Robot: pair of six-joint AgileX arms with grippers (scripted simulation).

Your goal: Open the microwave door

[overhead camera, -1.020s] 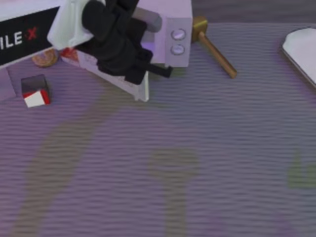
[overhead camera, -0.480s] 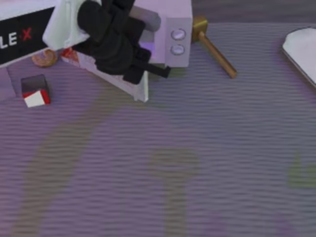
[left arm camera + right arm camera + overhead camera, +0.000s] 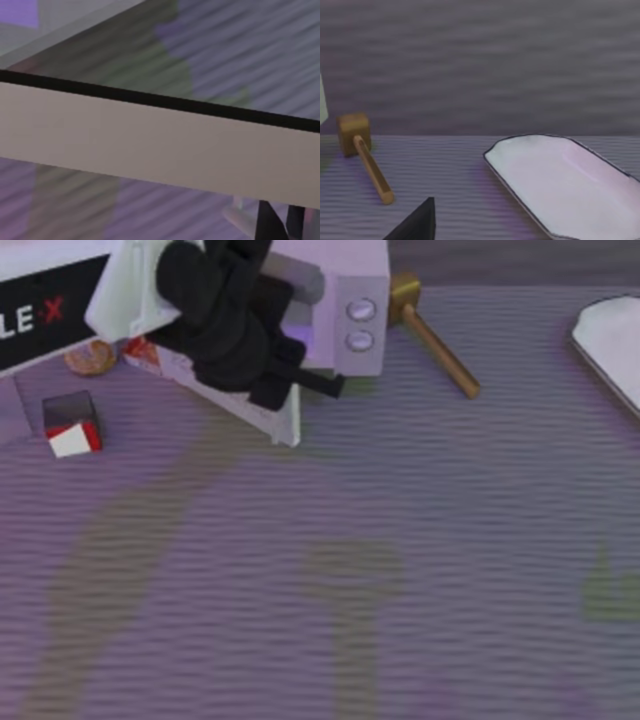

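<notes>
Top view: microwave [image 3: 345,280] sits at the far edge, left of centre, knob panel facing the camera. Its door [image 3: 262,412] is swung well out, free edge pointing toward the near side. Left gripper [image 3: 300,380] is low at that free edge, arm draped over the oven. Can't tell whether its jaws are apart or clamped on the door; the arm body hides them. Left wrist view only shows the door's pale edge band close up, with dark finger tips at the frame edge.

Risks as I see them:
- If the grip is shallow, the door edge could slip out on the arc and the door stall part open.
- Pulling off the hinge arc could drag the whole oven sideways.

Around: red-and-white box [image 3: 72,430] and a round snack [image 3: 91,357] sit to the left, near the door's sweep, so a wider swing may clip them. Wooden mallet [image 3: 432,332] lies just right of the oven, clear of the door. White tray [image 3: 612,345] at far right.

Right arm is parked off to the right; its wrist view looks at mallet and tray, jaws unclear.
</notes>
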